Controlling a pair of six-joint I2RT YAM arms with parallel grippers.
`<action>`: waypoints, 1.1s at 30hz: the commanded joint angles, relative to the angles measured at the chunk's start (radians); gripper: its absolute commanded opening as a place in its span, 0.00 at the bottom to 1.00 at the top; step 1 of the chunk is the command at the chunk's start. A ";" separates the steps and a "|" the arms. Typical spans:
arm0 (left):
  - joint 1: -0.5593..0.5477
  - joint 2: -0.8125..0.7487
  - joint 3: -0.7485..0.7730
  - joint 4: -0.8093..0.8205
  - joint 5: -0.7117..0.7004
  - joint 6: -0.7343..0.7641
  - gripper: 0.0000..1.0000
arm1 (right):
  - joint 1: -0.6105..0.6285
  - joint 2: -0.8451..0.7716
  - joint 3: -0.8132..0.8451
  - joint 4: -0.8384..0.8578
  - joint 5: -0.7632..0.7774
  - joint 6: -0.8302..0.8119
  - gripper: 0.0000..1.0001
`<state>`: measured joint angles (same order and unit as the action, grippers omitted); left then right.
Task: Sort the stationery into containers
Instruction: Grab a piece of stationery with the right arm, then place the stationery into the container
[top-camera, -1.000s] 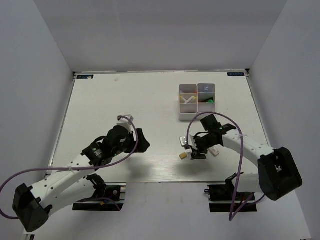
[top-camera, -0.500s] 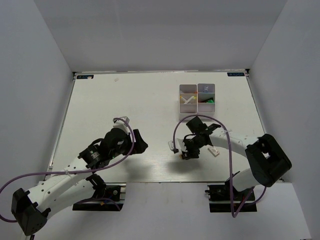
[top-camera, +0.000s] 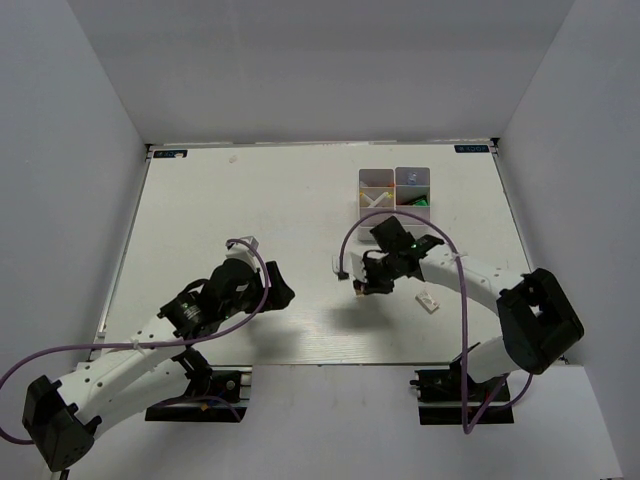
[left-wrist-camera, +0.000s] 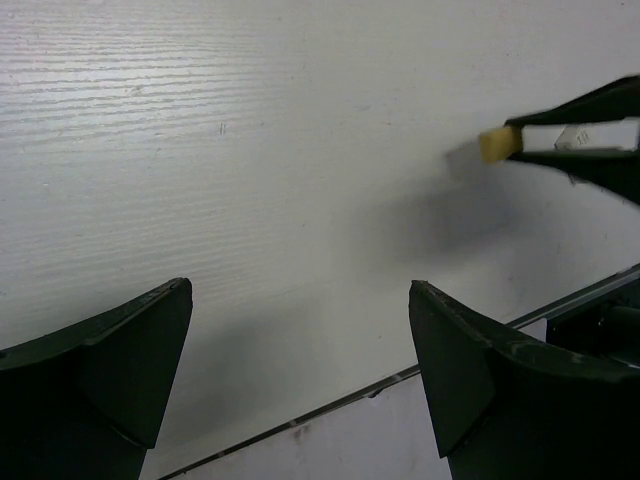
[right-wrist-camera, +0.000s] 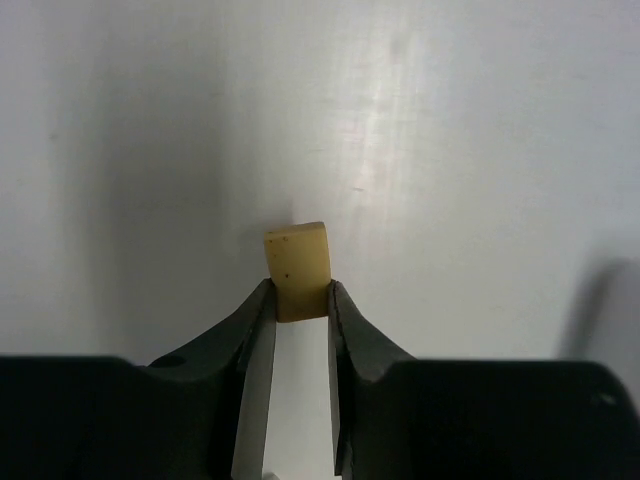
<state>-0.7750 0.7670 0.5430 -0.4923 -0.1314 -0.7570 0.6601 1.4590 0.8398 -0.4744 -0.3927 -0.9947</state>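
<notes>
Lifted now, the tan eraser (right-wrist-camera: 297, 262) sits pinched in right fingers (right-wrist-camera: 252, 335); left fingers (left-wrist-camera: 115, 350) wide.

We record the left arm (top-camera: 110, 365) and right arm (top-camera: 485, 280) as alike: white link shells, black joint housings, black base plates (top-camera: 195, 408). A purple cable (top-camera: 468, 340) runs along each. A green light (top-camera: 404, 241) shows on the right wrist. The left gripper (left-wrist-camera: 300, 288) and right gripper (right-wrist-camera: 300, 287) have black tapered fingers, with pale inner faces on the right pair.

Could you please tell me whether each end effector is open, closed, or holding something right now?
Left end effector: open, holding nothing.
Right end effector: closed on the tan eraser.
</notes>
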 joint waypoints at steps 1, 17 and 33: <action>-0.003 -0.006 -0.020 0.026 -0.002 -0.004 0.99 | -0.049 -0.061 0.117 0.020 0.058 0.122 0.08; -0.003 -0.006 -0.049 0.074 0.016 -0.004 0.99 | -0.224 0.127 0.408 0.129 0.238 0.171 0.10; -0.003 -0.015 -0.058 0.074 0.016 -0.013 0.99 | -0.241 0.233 0.463 0.102 0.250 0.148 0.57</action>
<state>-0.7750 0.7677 0.4881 -0.4332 -0.1226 -0.7643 0.4236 1.7100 1.2682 -0.3710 -0.1356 -0.8452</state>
